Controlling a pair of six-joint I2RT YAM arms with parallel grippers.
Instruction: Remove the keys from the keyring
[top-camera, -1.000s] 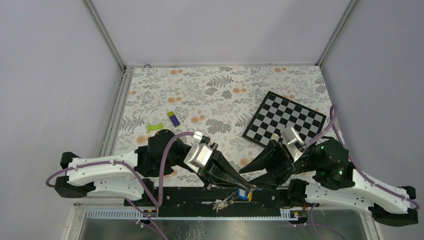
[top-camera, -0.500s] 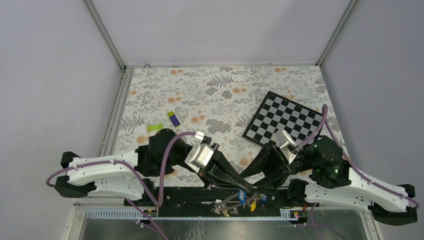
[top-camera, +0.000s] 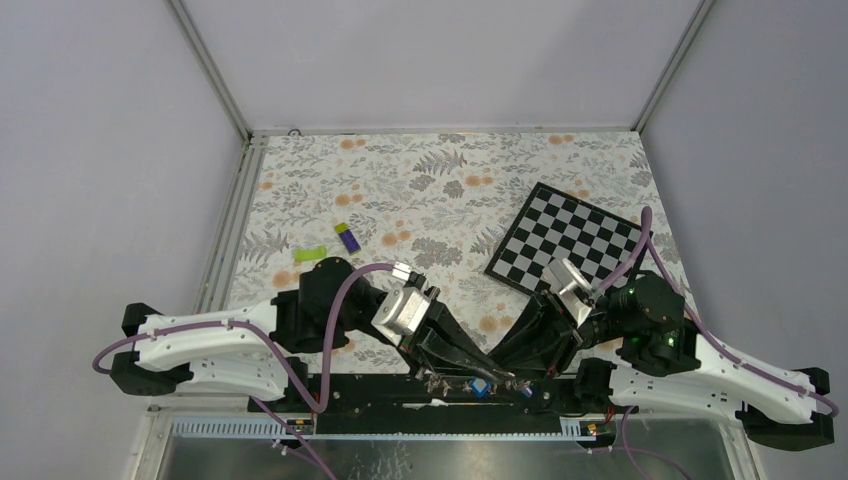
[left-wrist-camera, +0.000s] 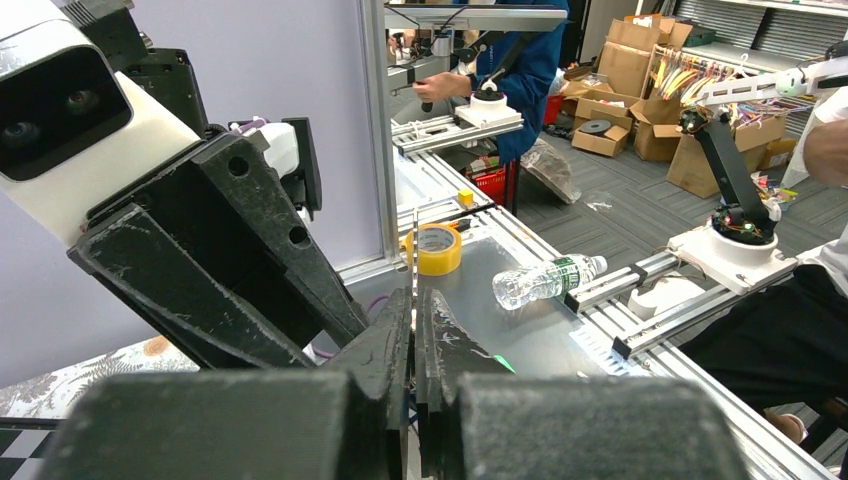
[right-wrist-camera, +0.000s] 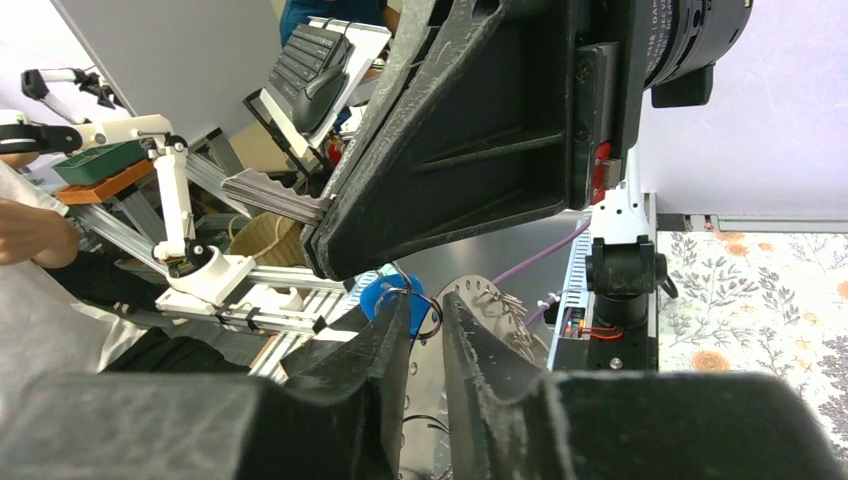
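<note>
I find the left fingers (left-wrist-camera: 385, 340) pressed shut, the right fingers (right-wrist-camera: 480, 340) narrowly apart beside a blue key (right-wrist-camera: 384, 296) (whether gripped, I cannot tell). Keys (top-camera: 440, 381) bunched at the near rail (top-camera: 340, 385); I see none freed, so removal is outstanding

Just below the meeting tips of the left gripper (top-camera: 488, 378) and the right gripper (top-camera: 503, 374), the keys (top-camera: 478, 387) are too small to count. The keyring cannot be made out there.
</note>
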